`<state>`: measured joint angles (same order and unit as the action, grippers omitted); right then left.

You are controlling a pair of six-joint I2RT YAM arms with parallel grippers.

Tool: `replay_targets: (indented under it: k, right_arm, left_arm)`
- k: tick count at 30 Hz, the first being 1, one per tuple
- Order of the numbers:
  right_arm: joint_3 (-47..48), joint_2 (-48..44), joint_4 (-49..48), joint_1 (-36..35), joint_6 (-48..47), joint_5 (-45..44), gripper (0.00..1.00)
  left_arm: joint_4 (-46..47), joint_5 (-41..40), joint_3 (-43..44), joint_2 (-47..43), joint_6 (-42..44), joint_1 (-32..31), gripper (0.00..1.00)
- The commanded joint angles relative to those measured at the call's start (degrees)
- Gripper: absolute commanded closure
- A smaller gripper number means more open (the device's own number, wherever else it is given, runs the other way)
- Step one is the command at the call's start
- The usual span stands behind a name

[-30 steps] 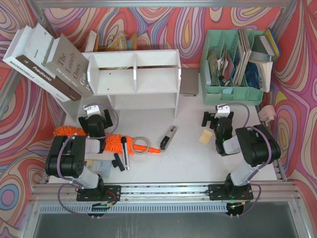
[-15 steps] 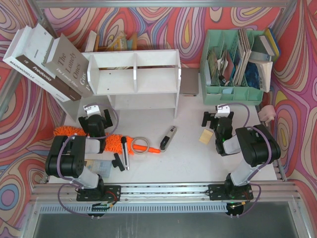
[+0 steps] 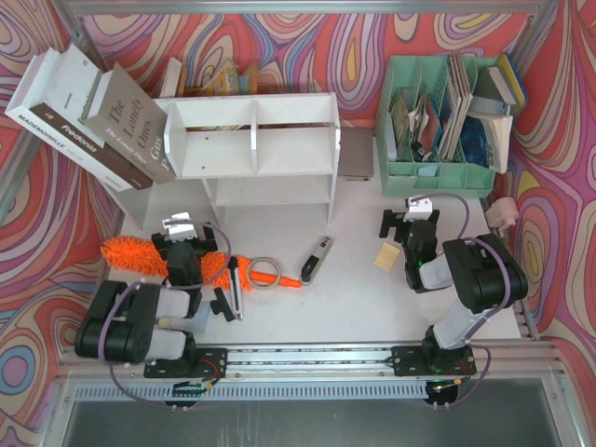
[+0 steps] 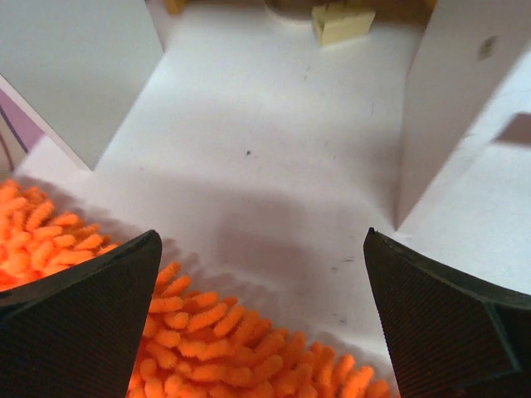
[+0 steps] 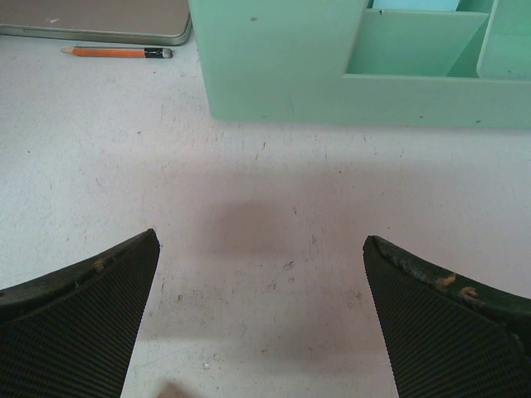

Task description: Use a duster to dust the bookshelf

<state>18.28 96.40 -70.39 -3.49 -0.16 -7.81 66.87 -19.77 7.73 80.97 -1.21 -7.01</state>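
Bookshelf [image 3: 251, 140] first: it stands at the back of the tabletop [image 3: 363, 307], white and two-tiered, its open side towards the arms, and books stand against its left end. From where I stand no dusting is under way; whether any shelf has been wiped I cannot tell, since the boards look the same plain white all over.

Just in front of it and to the left lies the duster [image 3: 126, 253], flat on the tabletop, its fluffy orange head running across under the left arm and its thin handle [image 3: 279, 277] pointing right towards the middle. It is not lifted and not held.

Over that fluffy head hangs the left gripper [image 3: 182, 240], jaws spread wide with nothing between them but orange pile below; the wrist view shows the fibres filling the lower gap, with the foot of the bookshelf just beyond. Whether the fingers already press into the pile I cannot make out.

Well apart on the other side, the right gripper [image 3: 410, 223] is also spread wide and empty, low over bare tabletop in front of the mint green organiser [image 3: 438, 172].

So I judge the job to be at its very start: the duster is yet to be grasped, raised and carried to the bookshelf, and every tier remains to be swept
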Motion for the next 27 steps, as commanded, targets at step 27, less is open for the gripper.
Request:
replay_targets:
  k: [27]
  right_arm:
    - [15.76, -35.97, 55.01, -7.06, 25.87, -6.64, 0.01]
  left_arm:
    - [-84.73, -15.15, 17.24, -65.68, -30.66, -24.99, 0.02]
